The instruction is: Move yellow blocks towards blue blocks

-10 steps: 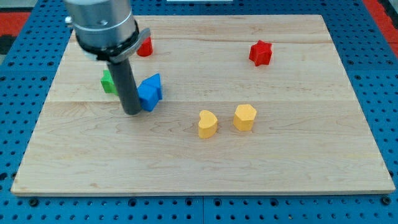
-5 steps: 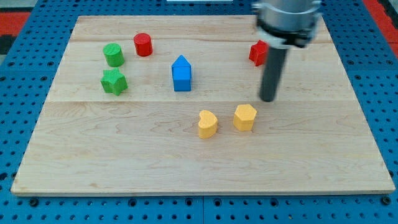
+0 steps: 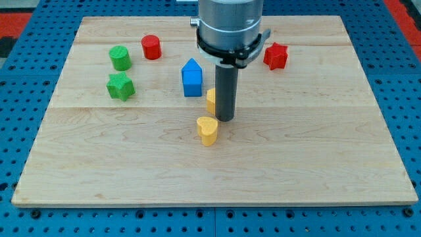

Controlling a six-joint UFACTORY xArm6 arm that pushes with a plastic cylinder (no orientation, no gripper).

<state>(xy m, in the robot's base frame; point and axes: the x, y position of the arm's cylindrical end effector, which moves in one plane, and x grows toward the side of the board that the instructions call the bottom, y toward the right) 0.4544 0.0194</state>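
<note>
My tip [image 3: 225, 118] rests on the board at the view's middle. A yellow block [image 3: 210, 101] sits right against the rod's left side and is partly hidden by it. A yellow heart-shaped block [image 3: 207, 130] lies just below and left of the tip. Two blue blocks, a cube with a triangle right behind it, stand up and to the left of the tip, close to the hidden yellow block.
A red cylinder [image 3: 151, 47] and a green cylinder [image 3: 120, 58] stand at the upper left, with a green star [image 3: 120, 87] below them. A red star [image 3: 276, 56] sits at the upper right. The wooden board [image 3: 329, 158] lies on a blue pegboard.
The rod has swung from the right of the yellow blocks to the middle. Both yellow blocks have shifted left, one now close beside the blue blocks.
</note>
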